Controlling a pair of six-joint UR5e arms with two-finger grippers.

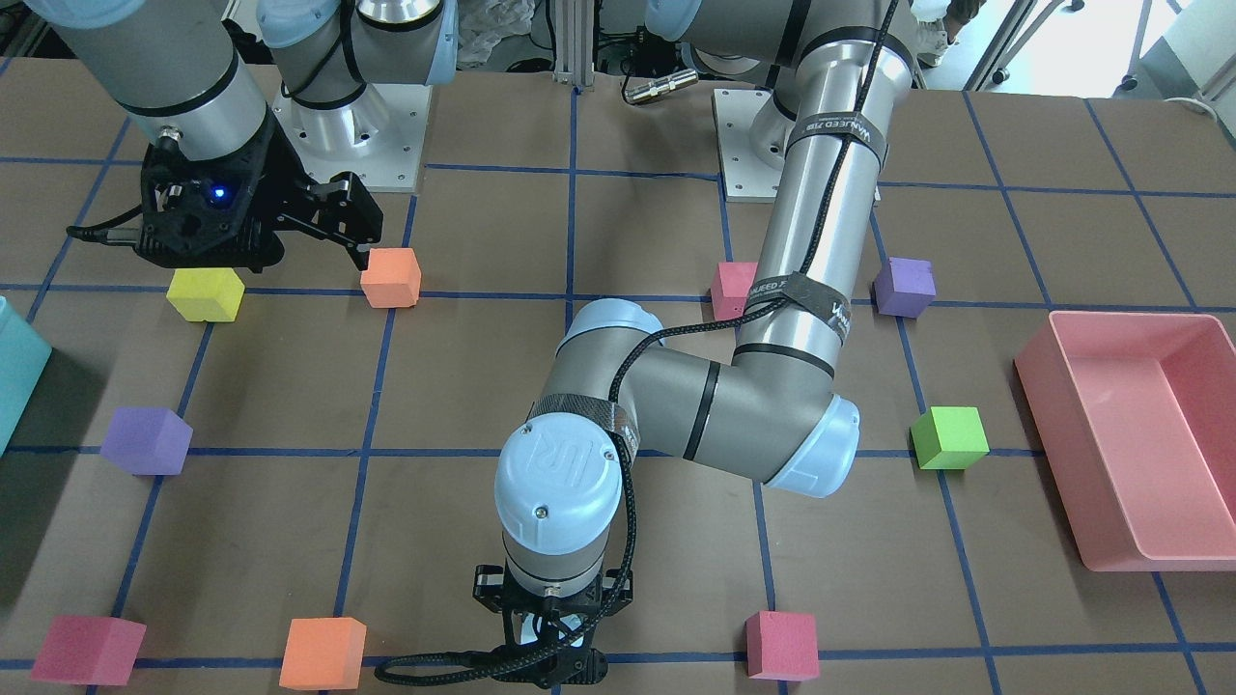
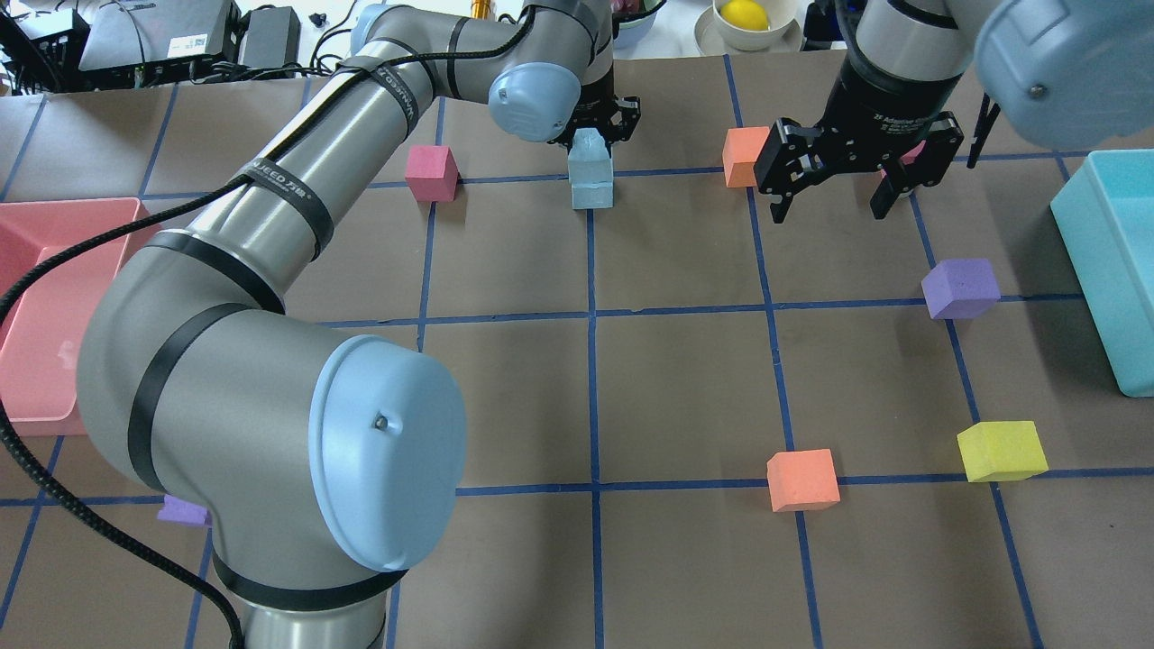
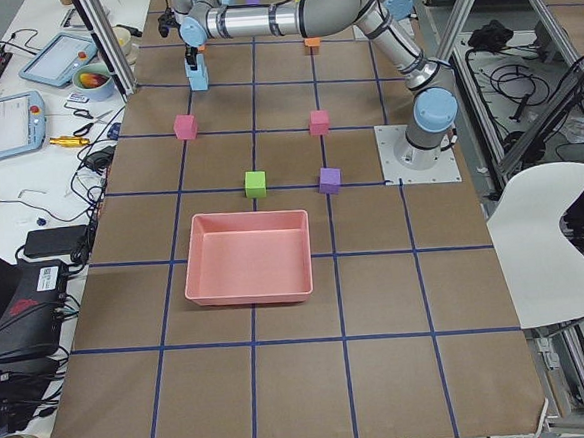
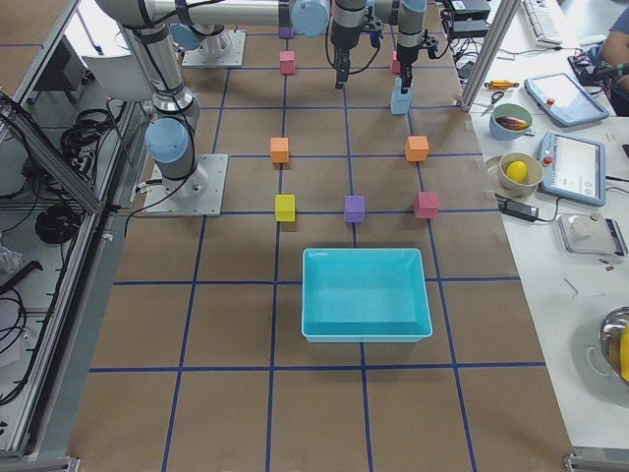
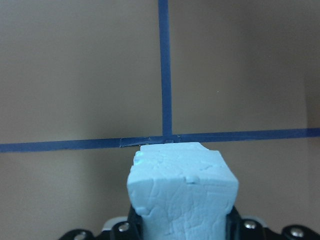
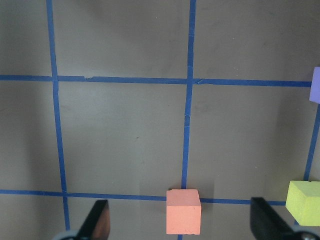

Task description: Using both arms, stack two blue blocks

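Note:
Two pale blue blocks stand stacked at the far centre of the table on a tape crossing: the lower one point(image 2: 592, 192) on the table, the upper one point(image 2: 590, 151) on top of it. My left gripper point(image 2: 595, 137) reaches over them and is opening around the upper block, which fills the bottom of the left wrist view point(image 5: 182, 192) between the pads. The stack also shows in the exterior left view point(image 3: 198, 77) and the exterior right view point(image 4: 400, 98). My right gripper point(image 2: 829, 209) hangs open and empty to the right of the stack, above the table; its fingers point(image 6: 97, 222) are spread wide.
An orange cube point(image 2: 745, 155) and a magenta cube point(image 2: 911, 153) lie close by the right gripper. A pink cube point(image 2: 431, 171) lies left of the stack. A purple cube point(image 2: 961, 288), yellow cube point(image 2: 1001, 451) and second orange cube point(image 2: 802, 479) lie nearer. The teal bin point(image 2: 1113, 270) stands right, the pink bin point(image 2: 36, 270) left.

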